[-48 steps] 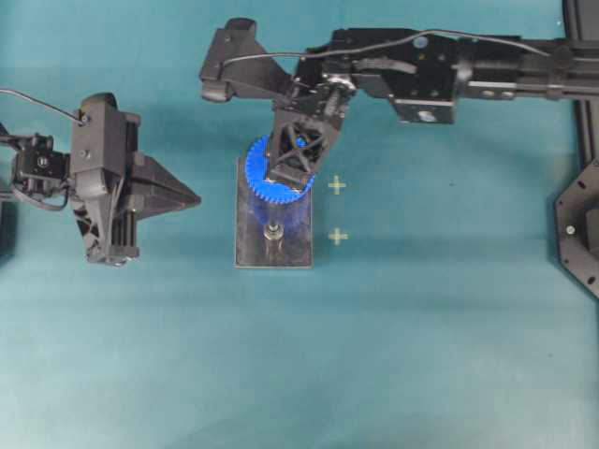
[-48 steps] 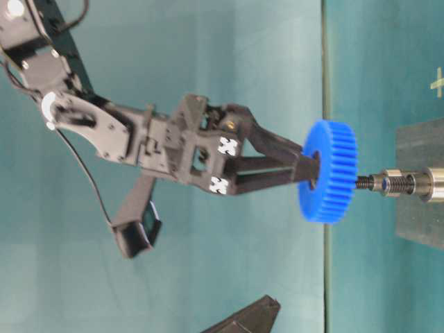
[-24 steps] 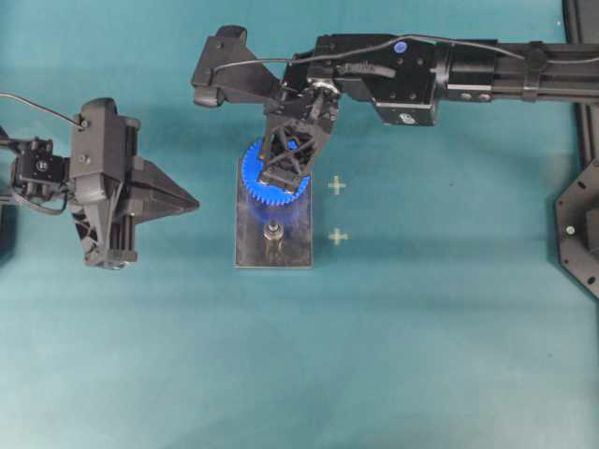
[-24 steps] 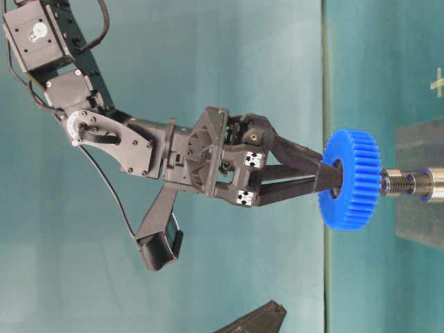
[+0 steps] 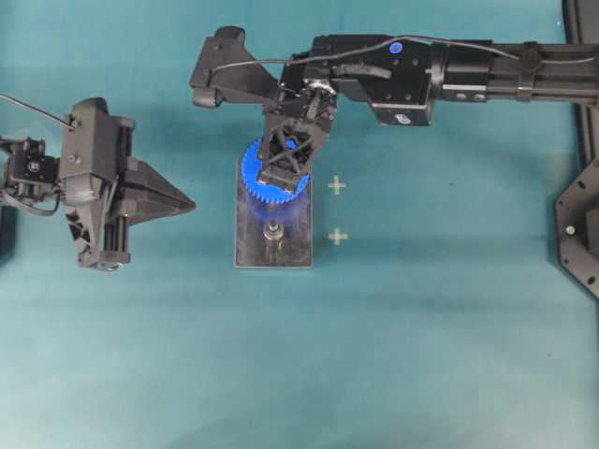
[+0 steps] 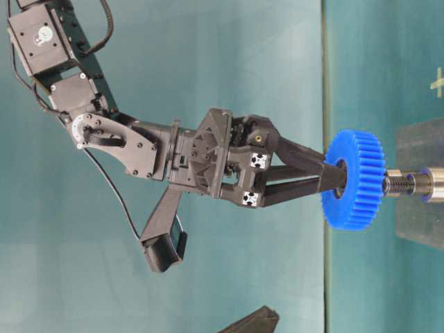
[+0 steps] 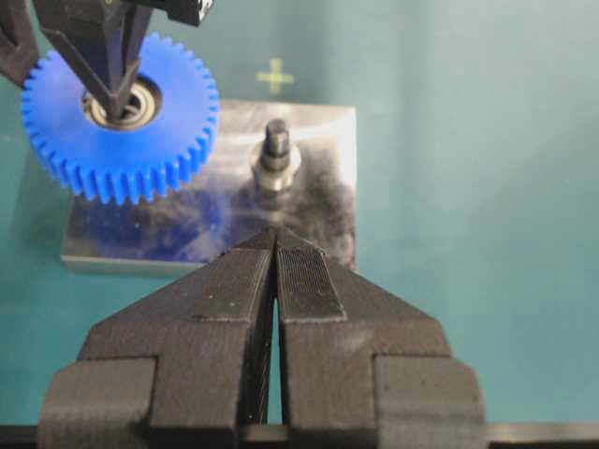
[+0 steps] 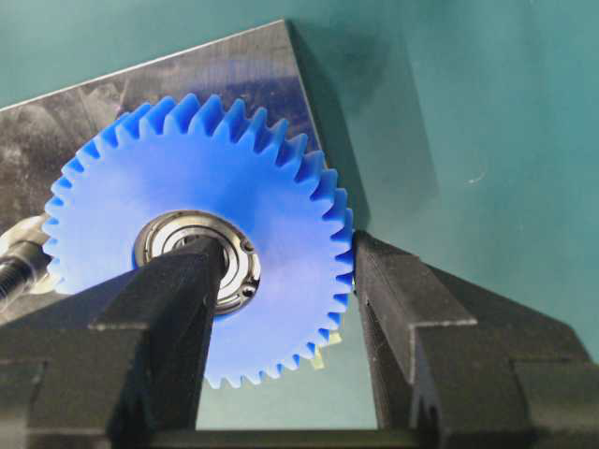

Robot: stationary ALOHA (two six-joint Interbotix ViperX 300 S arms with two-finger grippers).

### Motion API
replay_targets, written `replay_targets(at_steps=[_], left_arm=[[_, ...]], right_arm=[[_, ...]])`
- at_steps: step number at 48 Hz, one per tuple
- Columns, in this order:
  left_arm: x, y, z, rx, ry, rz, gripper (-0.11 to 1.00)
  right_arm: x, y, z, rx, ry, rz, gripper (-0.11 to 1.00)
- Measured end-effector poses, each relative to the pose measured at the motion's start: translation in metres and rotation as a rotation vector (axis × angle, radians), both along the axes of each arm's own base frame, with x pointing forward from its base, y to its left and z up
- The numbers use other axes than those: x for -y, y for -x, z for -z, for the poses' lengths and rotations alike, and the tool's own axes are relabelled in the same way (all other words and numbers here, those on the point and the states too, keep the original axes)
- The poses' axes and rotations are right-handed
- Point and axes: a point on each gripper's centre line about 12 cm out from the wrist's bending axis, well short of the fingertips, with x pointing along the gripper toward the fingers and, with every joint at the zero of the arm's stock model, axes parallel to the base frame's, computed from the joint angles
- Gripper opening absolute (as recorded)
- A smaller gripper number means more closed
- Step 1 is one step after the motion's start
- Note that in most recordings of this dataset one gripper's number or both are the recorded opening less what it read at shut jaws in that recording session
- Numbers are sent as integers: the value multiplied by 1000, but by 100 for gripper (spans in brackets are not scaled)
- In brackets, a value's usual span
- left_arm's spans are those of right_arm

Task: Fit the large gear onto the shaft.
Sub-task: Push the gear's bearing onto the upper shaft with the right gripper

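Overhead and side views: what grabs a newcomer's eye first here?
The bright-blue large gear, pinched by the right gripper with one finger in its bearing hub and one at the toothed rim, sits on the top of a shaft on the grey plate. A second post stands bare nearer the plate's front edge. At the overhead view's left, the left gripper waits, shut and empty.

**No writing, only marks**

No words, brands or numbers can be read anywhere. Two pale yellow plus signs stand on the teal mat, just beside the grey plate.
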Motion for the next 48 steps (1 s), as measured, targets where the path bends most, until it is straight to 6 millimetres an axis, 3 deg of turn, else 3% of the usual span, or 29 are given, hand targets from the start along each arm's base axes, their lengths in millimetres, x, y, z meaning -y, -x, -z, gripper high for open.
replay_targets(at_steps=[20, 27, 48], left_arm=[[5, 2, -2, 7, 17, 8, 0], [6, 5, -1, 6, 40, -3, 0], [6, 10, -4, 21, 48, -6, 0]], right_arm=[[2, -5, -1, 5, 1, 0, 48], [2, -8, 1, -13, -5, -1, 65], [4, -9, 2, -24, -3, 0, 65]])
